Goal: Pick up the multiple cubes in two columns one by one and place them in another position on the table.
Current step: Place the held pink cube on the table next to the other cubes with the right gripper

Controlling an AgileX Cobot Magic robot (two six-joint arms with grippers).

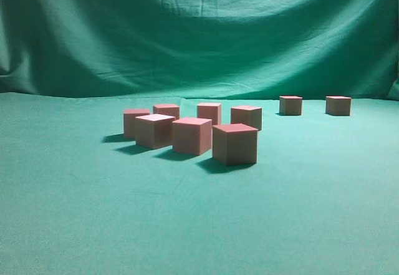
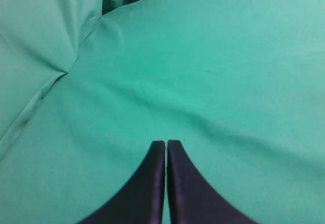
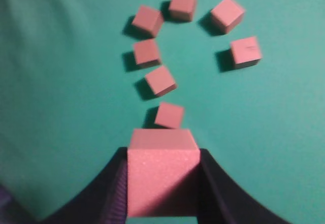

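Several pink foam cubes stand on the green cloth. A cluster of them (image 1: 193, 135) sits mid-table, with the nearest cube (image 1: 235, 144) in front. Two more cubes (image 1: 290, 105) (image 1: 338, 105) stand apart at the back right. In the right wrist view my right gripper (image 3: 162, 153) is shut on one pink cube (image 3: 161, 181) and holds it high above the cluster, whose closest cube (image 3: 169, 115) lies just beyond it. My left gripper (image 2: 166, 142) is shut and empty over bare cloth. Neither gripper shows in the exterior view.
The green cloth (image 1: 199, 225) covers the table and rises as a backdrop (image 1: 199, 32) behind it. In the left wrist view the cloth has folds and a seam (image 2: 76, 61) at the upper left.
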